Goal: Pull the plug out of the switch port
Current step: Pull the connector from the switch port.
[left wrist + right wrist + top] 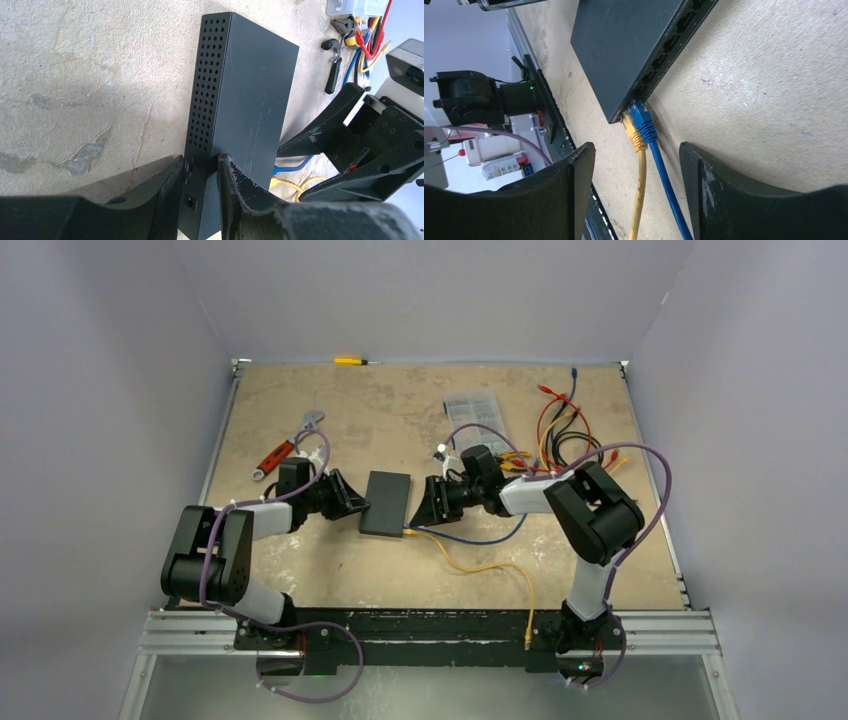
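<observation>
Left tool [200, 162] clamps switch [250, 100], hiding its end; right tool [636, 148] open astride cables [640, 192].

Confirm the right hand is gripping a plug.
No: the right hand is open, yellow cable and blue cable passing untouched between its fingers.

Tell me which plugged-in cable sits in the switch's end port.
The yellow cable: its plug sits nearest the corner of the switch, with the blue cable in the next port inward.

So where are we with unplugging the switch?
Done: the left gripper clamps the switch, bracing it. In hand: the right gripper, open, faces the yellow plug and blue plug. Remaining: both sit in their ports; nothing gripped or pulled yet.
</observation>
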`<state>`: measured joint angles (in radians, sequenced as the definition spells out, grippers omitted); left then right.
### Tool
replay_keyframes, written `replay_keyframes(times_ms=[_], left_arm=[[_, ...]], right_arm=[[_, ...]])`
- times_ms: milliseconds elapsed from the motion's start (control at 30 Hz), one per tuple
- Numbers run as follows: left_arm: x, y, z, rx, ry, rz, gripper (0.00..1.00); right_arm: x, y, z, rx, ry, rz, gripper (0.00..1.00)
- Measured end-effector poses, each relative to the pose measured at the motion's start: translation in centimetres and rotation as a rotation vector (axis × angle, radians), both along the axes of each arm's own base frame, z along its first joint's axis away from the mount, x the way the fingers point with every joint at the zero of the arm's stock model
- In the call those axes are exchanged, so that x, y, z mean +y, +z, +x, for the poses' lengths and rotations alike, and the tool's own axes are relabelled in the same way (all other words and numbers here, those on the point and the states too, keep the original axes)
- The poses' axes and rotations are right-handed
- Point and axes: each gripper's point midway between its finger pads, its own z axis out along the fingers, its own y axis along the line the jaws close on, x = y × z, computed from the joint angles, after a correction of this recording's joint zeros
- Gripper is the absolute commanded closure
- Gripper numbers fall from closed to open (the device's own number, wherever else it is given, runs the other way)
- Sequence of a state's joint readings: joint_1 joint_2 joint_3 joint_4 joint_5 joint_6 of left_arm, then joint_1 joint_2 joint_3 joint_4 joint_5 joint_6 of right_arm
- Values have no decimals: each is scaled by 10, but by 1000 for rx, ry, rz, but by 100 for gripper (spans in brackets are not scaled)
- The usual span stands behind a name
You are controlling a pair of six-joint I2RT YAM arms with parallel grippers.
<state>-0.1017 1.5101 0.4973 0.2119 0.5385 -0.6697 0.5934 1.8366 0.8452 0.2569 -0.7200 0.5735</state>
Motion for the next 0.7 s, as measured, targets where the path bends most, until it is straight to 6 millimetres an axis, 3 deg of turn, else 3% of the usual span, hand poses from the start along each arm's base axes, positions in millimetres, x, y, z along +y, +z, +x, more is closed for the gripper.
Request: replay_keyframes(times_ms=[267,700], left_arm=[[0,0,0,-1,-1,-1,73],[0,0,0,0,-2,-1,73]], right_arm=[[7,-6,-4,53,39,58,46],[19,-12,-2,105,77,112,54]])
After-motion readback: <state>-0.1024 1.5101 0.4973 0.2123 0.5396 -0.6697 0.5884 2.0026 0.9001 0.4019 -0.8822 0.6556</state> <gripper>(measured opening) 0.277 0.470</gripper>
